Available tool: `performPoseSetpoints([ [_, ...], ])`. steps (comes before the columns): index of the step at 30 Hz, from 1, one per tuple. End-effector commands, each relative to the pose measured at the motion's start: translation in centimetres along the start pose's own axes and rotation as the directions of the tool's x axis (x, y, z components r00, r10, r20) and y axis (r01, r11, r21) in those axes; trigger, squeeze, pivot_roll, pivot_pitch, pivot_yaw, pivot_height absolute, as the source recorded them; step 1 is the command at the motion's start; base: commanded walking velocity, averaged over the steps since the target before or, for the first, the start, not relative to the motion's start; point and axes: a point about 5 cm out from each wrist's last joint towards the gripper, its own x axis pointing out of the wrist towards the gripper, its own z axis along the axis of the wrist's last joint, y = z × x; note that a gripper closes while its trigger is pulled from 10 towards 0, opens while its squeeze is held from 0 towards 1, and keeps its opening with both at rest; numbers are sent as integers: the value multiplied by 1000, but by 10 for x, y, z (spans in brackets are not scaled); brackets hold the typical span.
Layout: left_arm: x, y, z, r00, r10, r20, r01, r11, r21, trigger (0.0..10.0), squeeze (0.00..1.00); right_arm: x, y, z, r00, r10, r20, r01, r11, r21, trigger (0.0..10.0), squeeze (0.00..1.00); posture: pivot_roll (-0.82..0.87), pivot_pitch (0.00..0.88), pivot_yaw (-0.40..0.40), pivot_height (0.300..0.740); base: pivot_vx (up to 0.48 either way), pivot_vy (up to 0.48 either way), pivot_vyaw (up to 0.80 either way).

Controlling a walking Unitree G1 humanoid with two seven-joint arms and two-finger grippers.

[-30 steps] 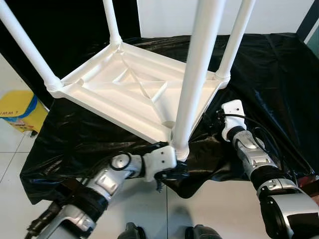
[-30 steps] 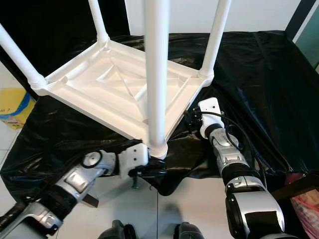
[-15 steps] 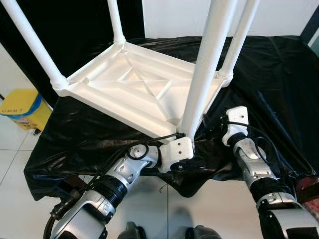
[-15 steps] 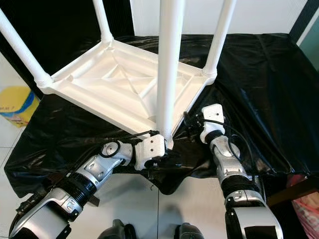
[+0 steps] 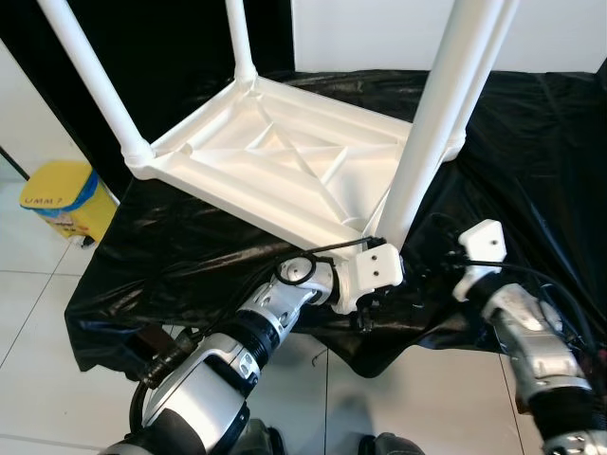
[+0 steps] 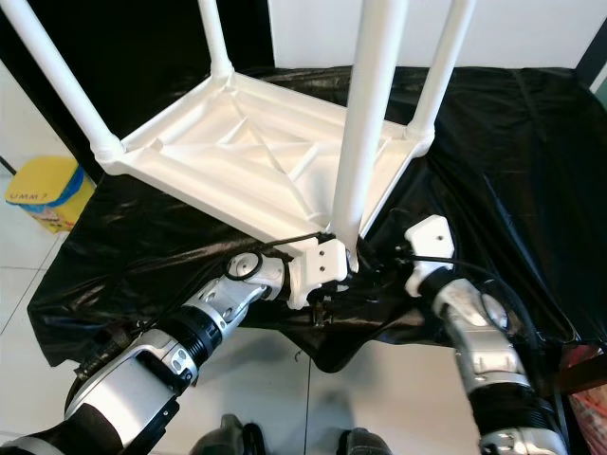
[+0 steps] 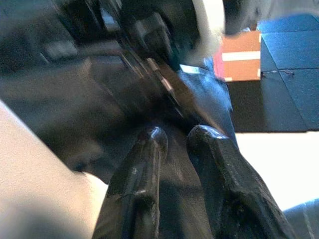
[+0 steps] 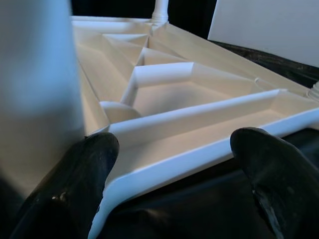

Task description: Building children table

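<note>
The white plastic children's table [image 5: 285, 166] lies upside down on a black sheet, its legs pointing up. The near leg [image 5: 427, 133] rises from the corner closest to me. My left gripper [image 7: 174, 139] is just in front of that near corner [image 5: 368, 305], by the foot of the near leg; its two fingers [image 7: 144, 154] stand close together with nothing seen between them. My right gripper [image 8: 174, 142] hovers beside the table's right edge, just short of the rim [image 8: 209, 149]. It stands open, fingers [image 8: 84, 164] wide apart, facing the ribbed underside.
The black sheet [image 5: 171, 256] drapes over the low surface and hangs past its front edge to the tiled floor. A yellow bin [image 5: 62, 199] stands on the floor at the left. An orange box [image 7: 241, 55] lies beyond the left gripper.
The camera has shifted, so the whole scene sits further right. My left gripper has moved right, across the front of the near corner. My right gripper has drawn back toward me from the table's right edge.
</note>
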Motion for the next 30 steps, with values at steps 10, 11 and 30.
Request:
performPoseSetpoints([
  [10, -3, -10, -7, 999, 2, 34, -2, 1000, -4, 10000, 0, -26, 1, 13, 986, 137, -90, -137, 991, -1, 10000, 0, -146, 102, 60, 740, 0, 0, 0],
  [11, -3, -10, -7, 999, 2, 34, -2, 1000, -4, 10000, 0, -26, 1, 13, 986, 137, -90, -137, 991, -1, 10000, 0, -146, 102, 60, 740, 0, 0, 0],
  [30, -120, -36, 1, 998, 56, 16, -55, 997, -60, 10000, 0, -14, 15, 35, 919, 378, -110, -383, 924, -23, 10000, 0, -85, 83, 44, 740, 0, 0, 0],
])
